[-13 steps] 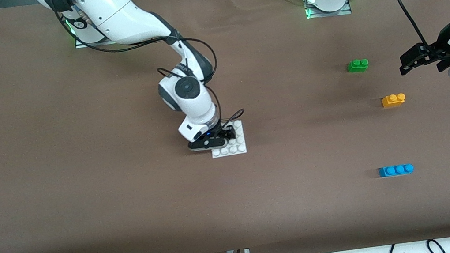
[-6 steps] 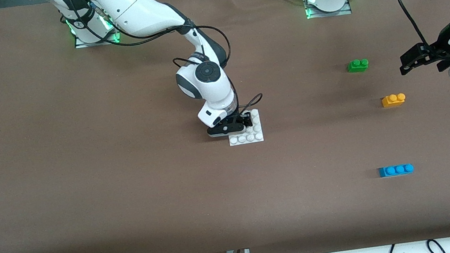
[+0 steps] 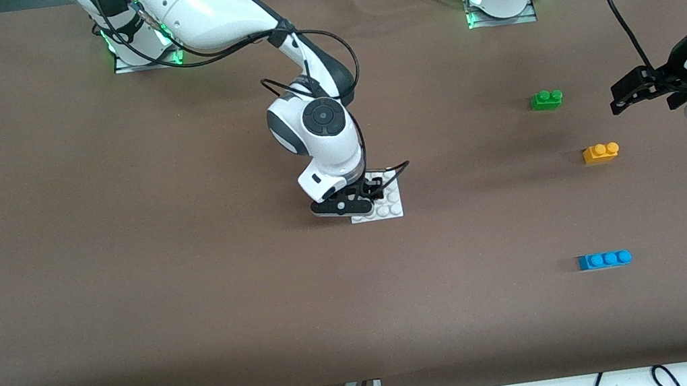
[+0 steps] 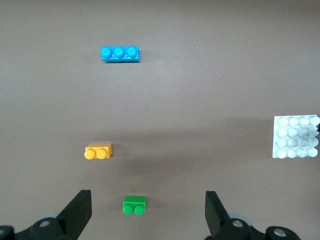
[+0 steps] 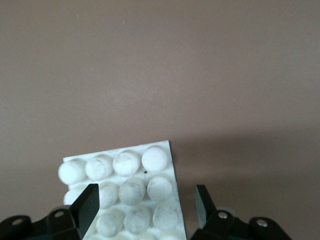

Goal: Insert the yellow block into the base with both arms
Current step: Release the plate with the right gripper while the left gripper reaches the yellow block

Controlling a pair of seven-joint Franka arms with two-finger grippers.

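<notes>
White studded plastic forms the base [image 3: 386,203], a square plate lying flat on the brown table [image 3: 126,287] near its middle. Right gripper [image 3: 365,194] is low over the base's edge toward the right arm's end; in the right wrist view its fingers [image 5: 89,202] are spread with part of the plate [image 5: 125,195] between them, and whether they touch it cannot be told. Left gripper [image 3: 620,96] hangs in the air at the left arm's end of the table, its arm waiting; the left wrist view shows its fingers [image 4: 80,210] wide apart and holding nothing. Yellow block [image 3: 600,152] rests on the table, well apart from the base, farther from the front camera than the blue brick [image 3: 605,259] and nearer than the green brick [image 3: 546,100].
</notes>
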